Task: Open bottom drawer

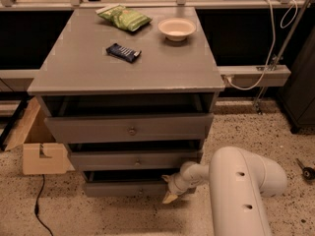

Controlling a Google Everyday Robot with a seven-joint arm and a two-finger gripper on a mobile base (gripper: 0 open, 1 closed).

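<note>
Biggest worry for me: the hand [170, 194] is down at the 3 o'clock end of the bottom drawer [123, 189], right at the corner of the front and not at its middle. Pulling from one end could rack the drawer sideways so it binds in the cabinet [34, 85]. It could also slip off, since there looks to be little to hook onto at that corner.

Second thing: the middle drawer [133, 161] sits just above, at 12 o'clock from the hand, and its front sticks out a bit. If the arm [241, 191] lifts at all while dragging, it could catch that drawer instead. A hard yank could also rock the cabinet, and the bowl [176, 28], green bag [124, 17] and dark bar [123, 52] on the worktop [162, 68] might slide.

As for the hand, it's low by the floor, reaching in from 4 o'clock, and its pale tip touches or very nearly touches the drawer's right end. It's open, but I honestly can't tell whether it has hold of the front edge at all. The drawer itself is the lowest of three, at 6 o'clock on the cabinet, and looks only a crack out, with a dark gap above its front.
</note>
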